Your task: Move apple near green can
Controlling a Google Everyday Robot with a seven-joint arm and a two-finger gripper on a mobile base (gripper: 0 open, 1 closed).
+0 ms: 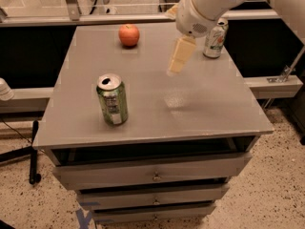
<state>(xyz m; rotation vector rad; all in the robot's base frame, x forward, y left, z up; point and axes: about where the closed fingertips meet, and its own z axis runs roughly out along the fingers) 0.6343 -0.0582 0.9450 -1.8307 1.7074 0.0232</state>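
The red-orange apple (129, 35) sits at the far left part of the grey cabinet top (205, 104). The green can (112, 99) stands upright near the front left, its silver top open. My gripper (179, 56) hangs above the middle-right of the top, on a white arm coming in from the upper right. It is to the right of the apple and a little nearer than it, and well apart from it. It holds nothing that I can see.
A pale silver-white can (214, 38) with red marking stands at the far right, partly behind my arm. The cabinet has drawers (152, 173) below. A dark ledge and a railing run behind the cabinet.
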